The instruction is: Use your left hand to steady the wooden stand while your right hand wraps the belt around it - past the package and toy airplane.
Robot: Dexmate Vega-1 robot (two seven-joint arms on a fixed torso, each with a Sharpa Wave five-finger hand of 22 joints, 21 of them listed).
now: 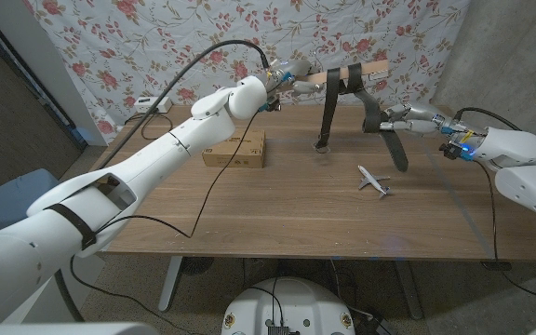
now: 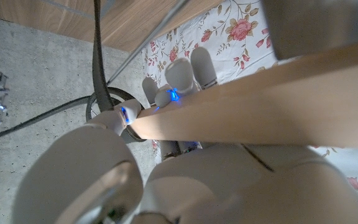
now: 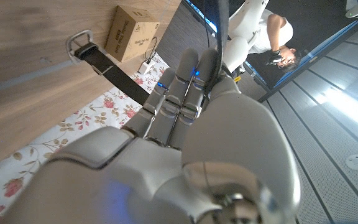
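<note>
Wooden, pale and bar-shaped, the stand is a loose horizontal rail [image 1: 342,73] held up above the far side of the brown wooden tabletop [image 1: 277,209], in front of a floral cloth backdrop [image 1: 156,37]. The left hand [image 1: 291,79] grips the rail's end, its fingers [image 2: 185,78] curled around the light wood. A dark leather belt [image 1: 328,107] is draped over the rail: one length hangs straight down with its metal buckle [image 1: 321,145] just above the tabletop, just below the rail. Another length runs from the rail toward the right hand [image 1: 408,118], which holds the strap with its fingers closed on it; the loose tail hangs beneath that hand, clear of the tabletop. From the right wrist view the buckle [image 3: 79,45] is seen against the wood grain with the strap leading back toward the fingers [image 3: 179,93].

Beside the left forearm and away from the rail, a brown cardboard package [image 1: 237,149] rests flat. Nearer the front edge than the rail, a small white toy airplane [image 1: 374,180] lies on the tabletop, apart from both belt and package.
</note>
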